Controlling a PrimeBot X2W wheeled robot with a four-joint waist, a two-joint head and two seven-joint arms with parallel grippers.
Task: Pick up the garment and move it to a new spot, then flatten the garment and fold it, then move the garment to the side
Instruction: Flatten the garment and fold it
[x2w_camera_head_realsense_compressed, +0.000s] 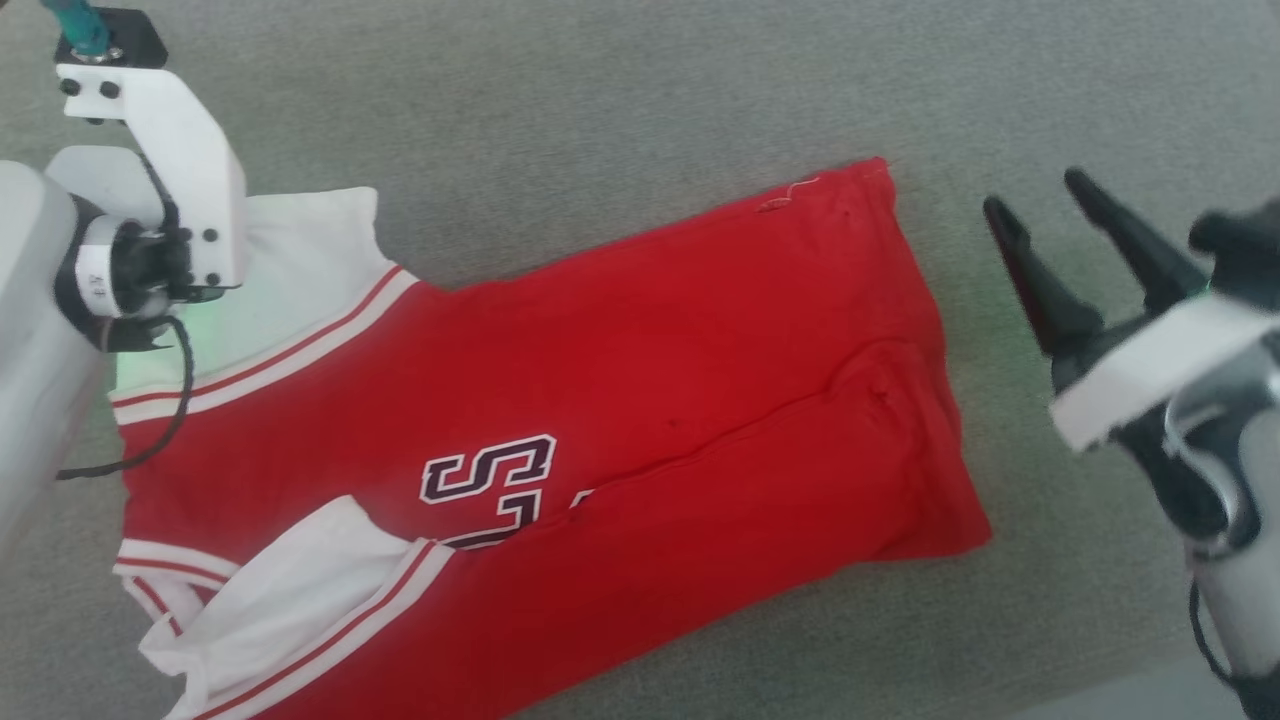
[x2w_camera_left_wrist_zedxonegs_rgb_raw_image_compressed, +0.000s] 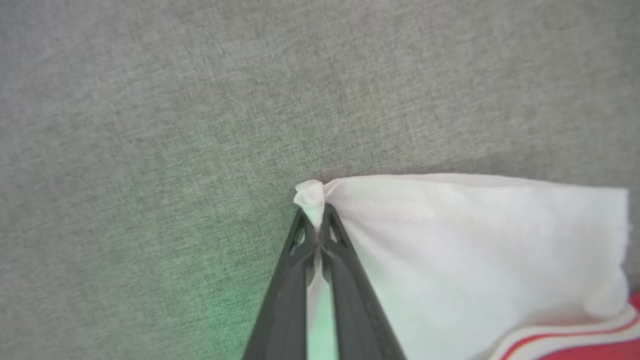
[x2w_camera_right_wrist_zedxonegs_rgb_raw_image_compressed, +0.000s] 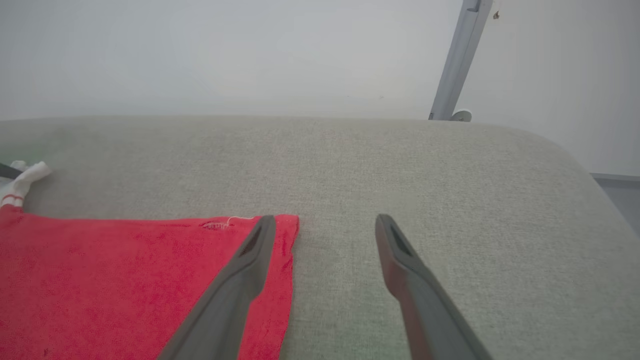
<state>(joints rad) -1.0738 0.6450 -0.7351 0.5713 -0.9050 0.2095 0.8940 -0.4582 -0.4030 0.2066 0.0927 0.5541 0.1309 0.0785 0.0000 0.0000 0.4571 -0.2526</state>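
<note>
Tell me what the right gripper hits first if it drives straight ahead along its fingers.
Most likely the grey cushion, just beside the jersey's hem corner; the open right gripper looks angled down at it. Depth is unclear: a flatter line would clear the cushion toward the wall.

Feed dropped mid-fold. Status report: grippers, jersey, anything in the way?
Left gripper shut on white sleeve corner. Right gripper open near red hem corner. Garment flat on grey fabric surface, one long side folded over. No obstruction seen.
</note>
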